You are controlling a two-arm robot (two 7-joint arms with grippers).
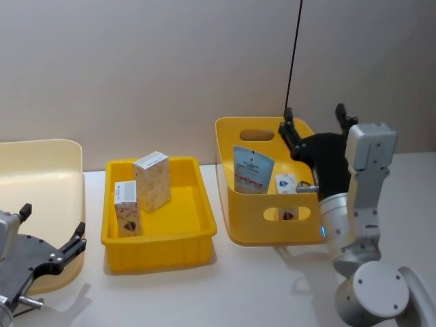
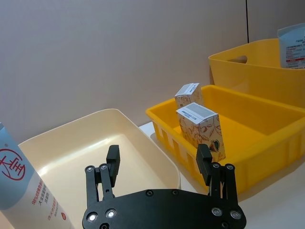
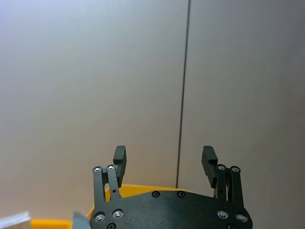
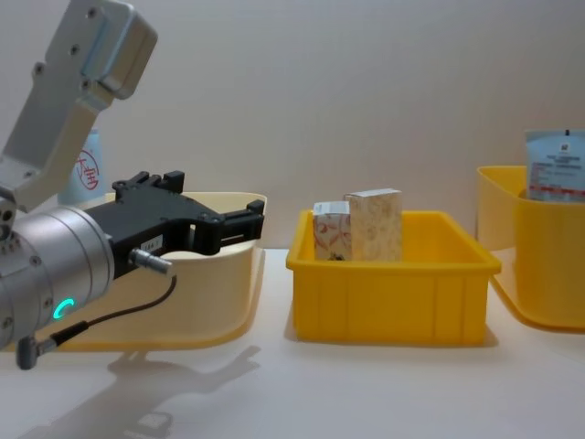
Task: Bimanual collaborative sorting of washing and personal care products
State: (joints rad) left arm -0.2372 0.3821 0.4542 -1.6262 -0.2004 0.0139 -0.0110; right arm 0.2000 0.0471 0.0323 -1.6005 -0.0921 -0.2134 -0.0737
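Observation:
Two patterned cartons stand upright in the shallow yellow tray. A pale blue tube and a small white carton lean inside the deep yellow basket. A pale bottle with red characters stands by the cream bin, partly hidden behind my left arm in the chest view. My left gripper hovers open and empty over the cream bin's near edge. My right gripper is raised open and empty above the basket's far right corner.
The cream bin, tray and basket sit in a row from left to right on the white table. A thin black seam runs down the wall behind the basket. Bare table lies in front of the containers.

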